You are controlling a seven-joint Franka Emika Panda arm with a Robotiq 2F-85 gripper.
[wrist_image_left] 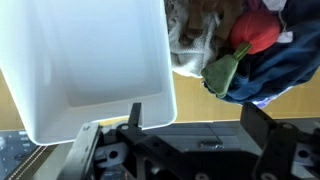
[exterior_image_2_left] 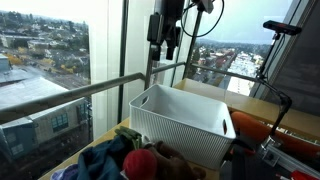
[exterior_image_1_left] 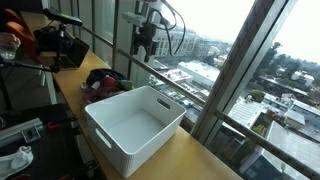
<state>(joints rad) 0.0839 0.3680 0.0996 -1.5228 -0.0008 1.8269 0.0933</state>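
Hand (wrist_image_left: 192, 118) spread wide, empty, high over white bin (wrist_image_left: 90, 60); clothes pile (wrist_image_left: 250, 50) beside.

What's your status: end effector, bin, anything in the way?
End effector open, empty, high up. White bin below, upright, nothing inside. Clothes pile beside it, not blocking.

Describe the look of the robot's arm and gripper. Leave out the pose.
The black, blocky gripper hangs from a pale grey-white last arm link. In the wrist view its two fingers are dark, flat-sided bars set in a black machined housing. In an exterior view a thin black cable loops out beside the wrist. No markings are legible.
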